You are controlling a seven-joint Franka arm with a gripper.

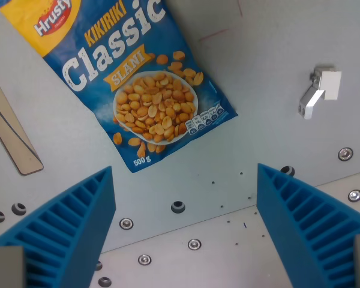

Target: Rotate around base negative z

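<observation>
Hrusty Kikiriki Classic peanut bag point(138, 78), "Slani", "500 g", gripper point(186, 225) spread wide

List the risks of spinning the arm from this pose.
1. The open pincer hangs over the table with its blue fingers wide apart; if it sits low, a rotation could sweep one into the peanut bag.
2. The small white bracket at the wrist view's right might also be clipped. Height cannot be judged here.

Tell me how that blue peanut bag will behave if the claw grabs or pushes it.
The peanut bag looks like glossy film, so probably slippery. It lies flat, so it likely sags and its loose contents shift when lifted. Pushed, it should slide, not roll.
</observation>
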